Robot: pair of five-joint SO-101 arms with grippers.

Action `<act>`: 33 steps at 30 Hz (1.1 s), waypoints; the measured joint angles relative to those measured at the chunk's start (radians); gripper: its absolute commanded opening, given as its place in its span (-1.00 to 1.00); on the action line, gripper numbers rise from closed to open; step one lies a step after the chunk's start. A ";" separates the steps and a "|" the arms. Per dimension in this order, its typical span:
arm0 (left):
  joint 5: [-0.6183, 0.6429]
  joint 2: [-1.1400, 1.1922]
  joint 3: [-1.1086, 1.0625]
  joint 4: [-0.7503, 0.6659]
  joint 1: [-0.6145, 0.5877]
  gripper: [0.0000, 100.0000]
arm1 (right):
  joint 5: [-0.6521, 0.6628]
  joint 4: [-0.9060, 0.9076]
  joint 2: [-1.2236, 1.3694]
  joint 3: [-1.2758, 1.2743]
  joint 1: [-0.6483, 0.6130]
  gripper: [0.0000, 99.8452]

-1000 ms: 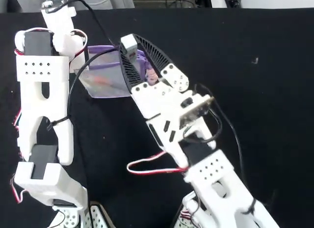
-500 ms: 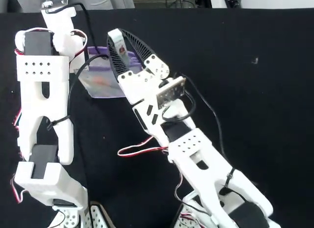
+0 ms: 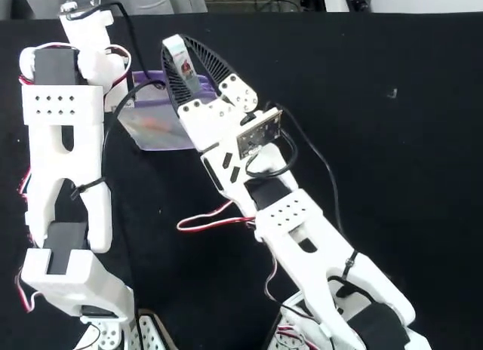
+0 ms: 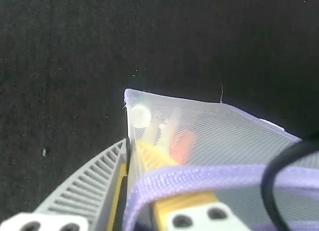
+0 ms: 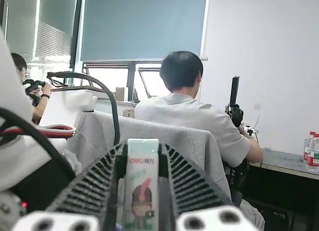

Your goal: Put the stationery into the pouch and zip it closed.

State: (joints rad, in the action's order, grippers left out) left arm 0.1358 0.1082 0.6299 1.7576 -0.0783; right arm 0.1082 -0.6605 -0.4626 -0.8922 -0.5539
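Black cloth covers the table (image 3: 392,139). At the far side, the right gripper (image 3: 179,54) is clamped on a stationery stick (image 3: 183,67). The stick is white and green with a red figure on the label. It is pinched between two black ribbed fingers (image 5: 194,186), and its top end pokes past the tips. Seen from above, the stick overlaps the right end of the pouch's purple rim; its height over the rim can't be told.

Just nearer the arm bases is the pouch (image 3: 155,127), clear mesh with purple trim. It sits between the two arms with the rim on the far side. Visible through the mesh are an orange piece (image 4: 182,144), a yellow piece (image 4: 149,154) and a small white round thing (image 4: 140,116).

At the pouch's left end, the left gripper (image 4: 133,156) is closed on the pouch's edge. Its grey ribbed finger is outside the mesh wall, its yellow-padded finger is on the other side, and the purple trim crosses over the yellow-padded one. The left arm (image 3: 64,139) runs along the table's left side.
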 measured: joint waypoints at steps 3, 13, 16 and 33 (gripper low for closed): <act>0.000 0.000 -0.002 0.000 0.000 -0.94 | 0.000 0.000 0.000 0.003 0.000 -0.98; 0.000 0.000 -0.002 0.000 0.000 -0.94 | -0.002 -0.038 0.064 -0.015 0.002 -0.98; 0.000 0.000 -0.002 0.000 -0.008 -0.94 | -0.002 -0.080 0.058 -0.071 0.000 -0.98; 0.000 0.003 -0.003 -0.006 -0.025 -0.94 | -0.003 0.377 -0.397 -0.204 -0.005 -0.98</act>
State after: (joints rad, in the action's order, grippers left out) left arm 0.1358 0.1112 0.6268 1.7515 -0.1028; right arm 0.1051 -0.2831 -0.8600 -1.0963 -0.5585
